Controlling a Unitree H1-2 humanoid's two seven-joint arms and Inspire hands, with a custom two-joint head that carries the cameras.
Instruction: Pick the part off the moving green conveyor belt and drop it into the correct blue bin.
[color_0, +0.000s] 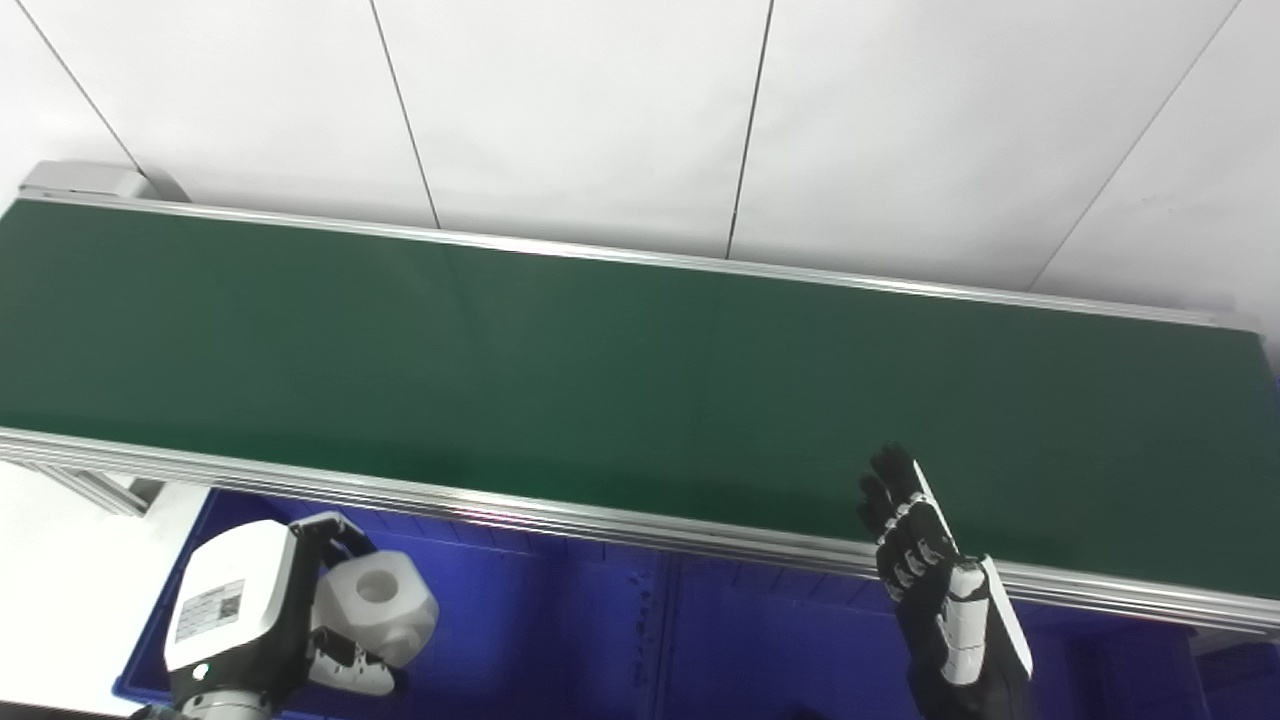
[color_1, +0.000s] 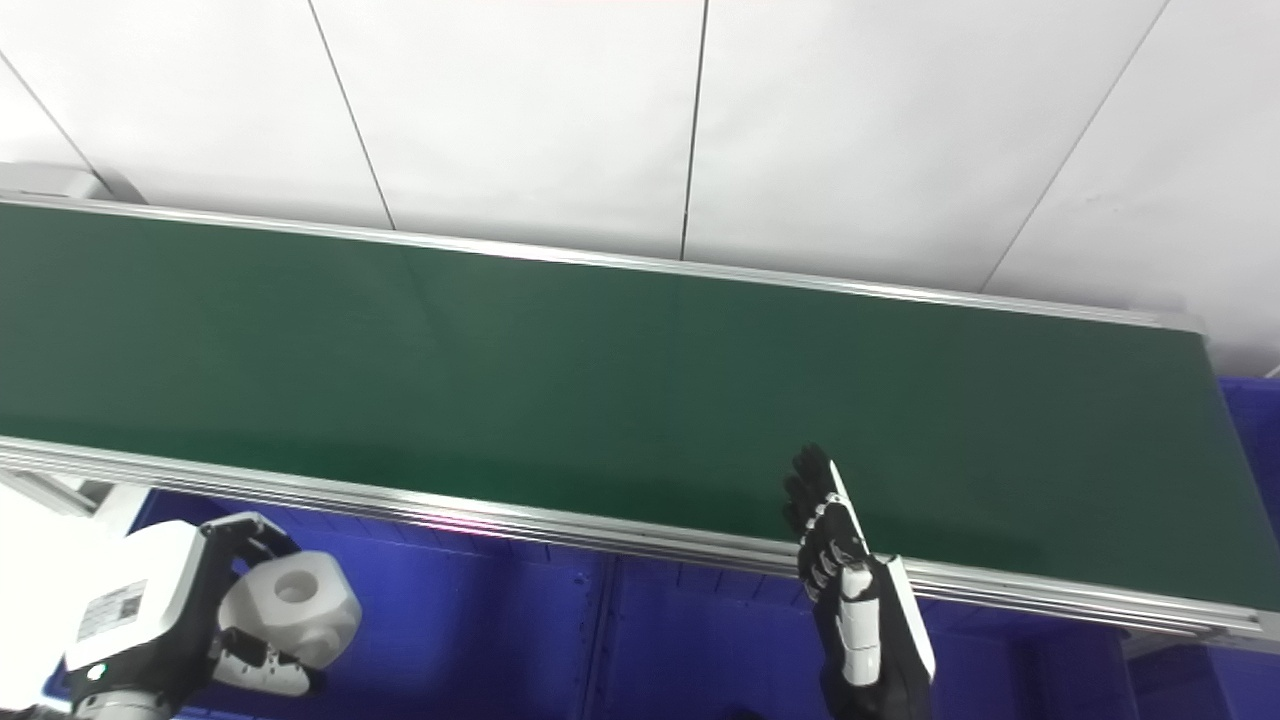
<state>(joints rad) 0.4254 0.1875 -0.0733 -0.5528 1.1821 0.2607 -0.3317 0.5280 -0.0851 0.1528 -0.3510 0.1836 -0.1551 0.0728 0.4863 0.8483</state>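
My left hand (color_0: 300, 610) is shut on a white blocky part with a round hole (color_0: 378, 604) and holds it over the left blue bin (color_0: 520, 620), below the belt's near rail. It shows the same way in the right eye view (color_1: 292, 598). My right hand (color_0: 925, 560) is open and empty, fingers straight and pointing up, at the near edge of the green conveyor belt (color_0: 600, 370). No part lies on the belt.
The belt's near aluminium rail (color_0: 600, 520) runs across above the bins. A second blue bin (color_0: 760, 650) sits right of a divider under the rail. Another blue bin edge (color_1: 1255, 400) shows at the belt's right end. A white panelled wall stands behind.
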